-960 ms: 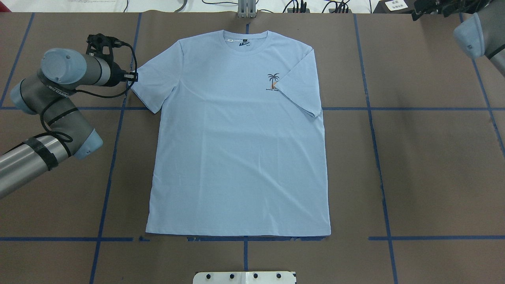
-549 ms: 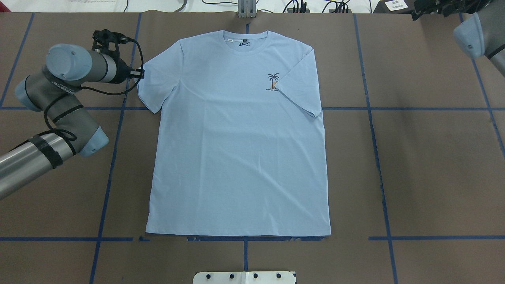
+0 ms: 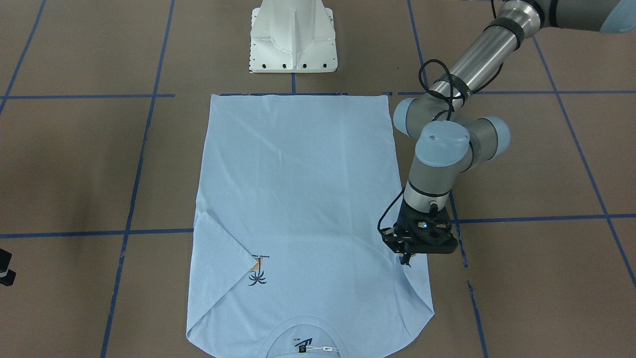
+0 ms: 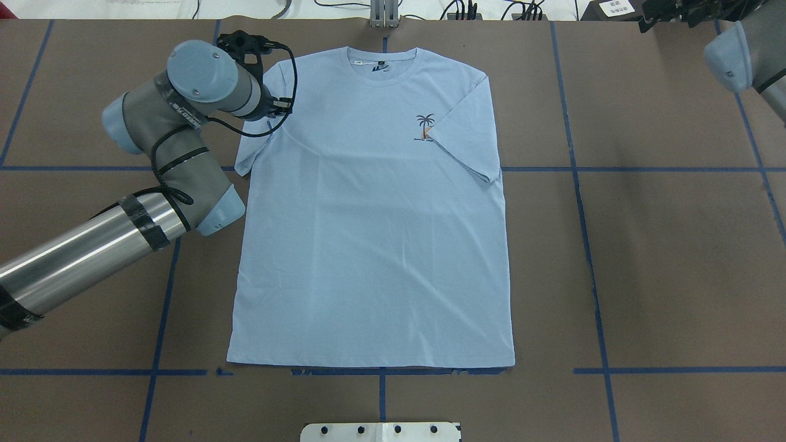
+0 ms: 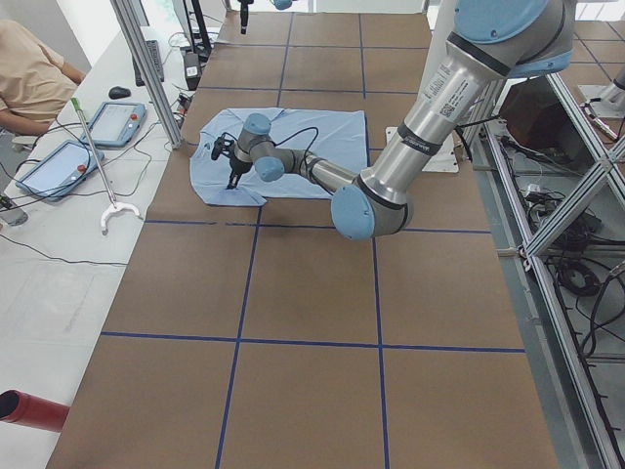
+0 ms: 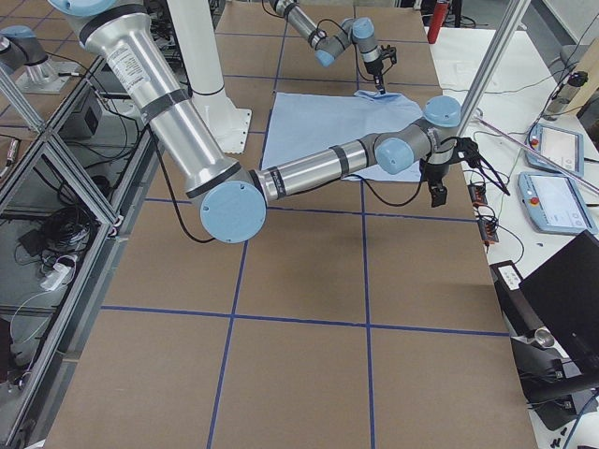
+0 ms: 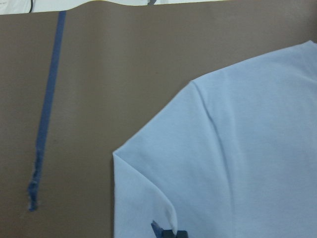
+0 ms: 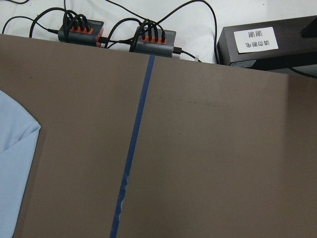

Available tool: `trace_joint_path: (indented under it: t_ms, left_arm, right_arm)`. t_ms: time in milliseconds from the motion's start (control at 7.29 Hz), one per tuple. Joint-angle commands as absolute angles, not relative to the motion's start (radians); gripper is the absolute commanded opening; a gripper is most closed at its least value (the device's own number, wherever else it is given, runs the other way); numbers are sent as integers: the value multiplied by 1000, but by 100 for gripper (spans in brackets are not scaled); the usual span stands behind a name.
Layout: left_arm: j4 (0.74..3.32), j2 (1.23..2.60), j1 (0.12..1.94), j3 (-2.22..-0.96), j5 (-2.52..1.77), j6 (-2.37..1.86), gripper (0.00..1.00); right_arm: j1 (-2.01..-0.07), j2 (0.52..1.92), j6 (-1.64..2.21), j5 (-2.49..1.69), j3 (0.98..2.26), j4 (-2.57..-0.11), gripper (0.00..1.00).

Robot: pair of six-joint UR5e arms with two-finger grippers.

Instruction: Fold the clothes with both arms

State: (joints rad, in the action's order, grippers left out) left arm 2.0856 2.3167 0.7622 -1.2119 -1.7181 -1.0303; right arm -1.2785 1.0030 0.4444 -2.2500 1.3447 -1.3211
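Observation:
The pale blue T-shirt [image 4: 368, 245] lies flat, collar at the table's far side. Its right sleeve [image 4: 470, 129] is folded inward and covers the edge of the palm print [image 4: 425, 126]. My left gripper [image 3: 407, 258] is shut on the left sleeve [image 3: 415, 293], whose pinched edge curls up by the fingertips [image 7: 167, 232] in the left wrist view. The left arm's wrist [image 4: 202, 73] hides that gripper from overhead. My right gripper [image 4: 666, 13] hangs off the shirt at the far right corner, and I cannot tell how its jaws stand.
The white pedestal base [image 3: 293, 40] stands behind the shirt's hem. Cable hubs [image 8: 119, 34] and a labelled black box [image 8: 262, 44] line the far edge. A person [image 5: 29, 78] sits by tablets [image 5: 112, 122] on the side bench. Blue tape lines cross the brown table.
My left arm has swung right and toward the far edge, dragging the left sleeve inward onto the shirt. The right arm has stayed put.

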Motion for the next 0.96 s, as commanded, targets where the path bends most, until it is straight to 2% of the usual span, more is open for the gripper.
trace_joint_path:
  t_ms: [0,137,823]
  left_arm:
    - [2057,2356,721,-1195,-1709,-1072,0]
    - [2059,2385,715,-1142,-1685,-1075,0]
    - [2063,2447,710,-1074,-1678,-1123,0]
  right_arm:
    - [-1276,1002,445,-2249,1342,-1321,100]
    - [-1275,1002,445,-2249,1342,-1321,100]
    - [-1266,1002,445,-2249,1342,-1321,100]
